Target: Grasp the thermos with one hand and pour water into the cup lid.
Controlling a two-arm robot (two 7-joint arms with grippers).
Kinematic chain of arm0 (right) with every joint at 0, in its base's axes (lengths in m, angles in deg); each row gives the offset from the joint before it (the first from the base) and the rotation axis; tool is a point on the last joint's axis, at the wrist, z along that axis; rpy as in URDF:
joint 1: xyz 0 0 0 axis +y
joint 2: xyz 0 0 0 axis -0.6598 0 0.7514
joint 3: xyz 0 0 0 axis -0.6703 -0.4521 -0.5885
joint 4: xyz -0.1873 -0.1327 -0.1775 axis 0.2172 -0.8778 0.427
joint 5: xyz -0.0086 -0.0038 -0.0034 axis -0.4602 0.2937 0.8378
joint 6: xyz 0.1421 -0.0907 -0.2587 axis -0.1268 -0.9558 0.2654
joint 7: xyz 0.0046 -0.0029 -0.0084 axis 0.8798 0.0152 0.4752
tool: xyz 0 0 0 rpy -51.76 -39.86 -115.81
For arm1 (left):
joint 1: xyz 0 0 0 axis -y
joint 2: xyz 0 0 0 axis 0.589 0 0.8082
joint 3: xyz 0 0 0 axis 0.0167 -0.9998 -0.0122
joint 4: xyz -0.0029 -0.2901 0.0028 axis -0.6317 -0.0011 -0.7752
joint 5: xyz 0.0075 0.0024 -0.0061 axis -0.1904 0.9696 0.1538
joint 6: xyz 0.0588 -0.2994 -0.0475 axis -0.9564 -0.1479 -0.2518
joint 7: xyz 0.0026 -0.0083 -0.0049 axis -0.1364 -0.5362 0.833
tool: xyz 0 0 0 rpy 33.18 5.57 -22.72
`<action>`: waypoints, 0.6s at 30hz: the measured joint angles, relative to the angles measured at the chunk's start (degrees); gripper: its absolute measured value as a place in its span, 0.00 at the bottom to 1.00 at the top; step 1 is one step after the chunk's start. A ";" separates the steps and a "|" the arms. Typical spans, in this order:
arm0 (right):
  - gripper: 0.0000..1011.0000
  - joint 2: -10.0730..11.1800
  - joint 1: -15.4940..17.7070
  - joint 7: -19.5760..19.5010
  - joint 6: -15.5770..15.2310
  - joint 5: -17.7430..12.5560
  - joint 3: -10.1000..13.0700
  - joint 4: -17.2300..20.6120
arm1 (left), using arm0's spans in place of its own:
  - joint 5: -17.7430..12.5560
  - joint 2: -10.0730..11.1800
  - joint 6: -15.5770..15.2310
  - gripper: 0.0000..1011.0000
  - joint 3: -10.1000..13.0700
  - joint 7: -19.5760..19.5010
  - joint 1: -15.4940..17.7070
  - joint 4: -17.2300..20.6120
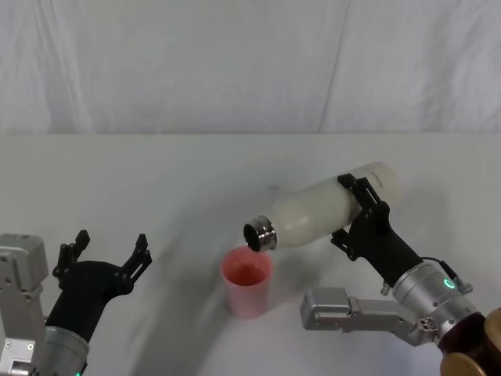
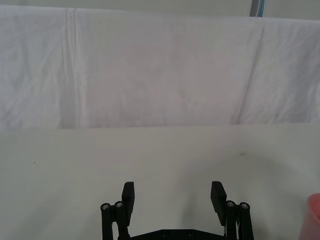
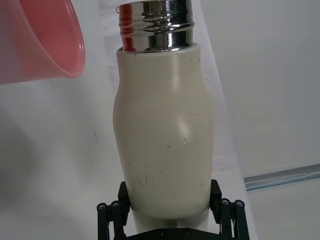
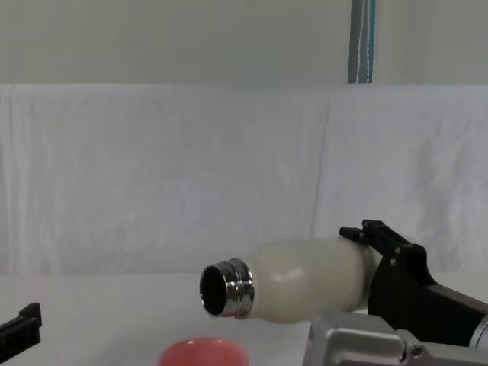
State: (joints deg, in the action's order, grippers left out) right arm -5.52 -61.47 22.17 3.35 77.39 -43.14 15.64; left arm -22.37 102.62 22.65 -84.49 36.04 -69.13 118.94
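Observation:
My right gripper (image 1: 349, 212) is shut on the cream-white thermos (image 1: 327, 210), holding it tipped almost level above the table. Its fingers clamp the lower body, as the right wrist view shows (image 3: 169, 199). The open steel neck (image 1: 261, 233) points left and slightly down, just over the rim of the pink cup lid (image 1: 248, 280). The cup lid stands upright on the table, under and in front of the neck (image 4: 226, 287). I see no water stream. My left gripper (image 1: 111, 240) hovers open and empty at the near left, apart from the cup lid.
The white table (image 1: 156, 180) runs back to a white cloth backdrop (image 1: 235, 63). The left wrist view has the pink cup lid's edge (image 2: 313, 216) to one side of the open left gripper (image 2: 173, 195).

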 joint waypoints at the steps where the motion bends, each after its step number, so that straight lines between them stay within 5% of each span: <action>1: 0.95 0.03 -0.11 -0.11 -0.03 0.19 -0.14 -0.08 | 0.00 0.00 0.00 0.99 0.00 0.00 0.00 0.00; 18: 0.95 0.33 -1.02 -1.00 -0.46 1.79 -1.34 -0.89 | 0.00 0.00 0.00 0.99 0.00 0.00 0.00 0.00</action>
State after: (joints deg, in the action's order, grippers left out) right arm -5.19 -62.49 21.17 2.89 79.18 -44.48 14.75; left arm -22.37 102.62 22.65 -84.49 36.04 -69.13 118.94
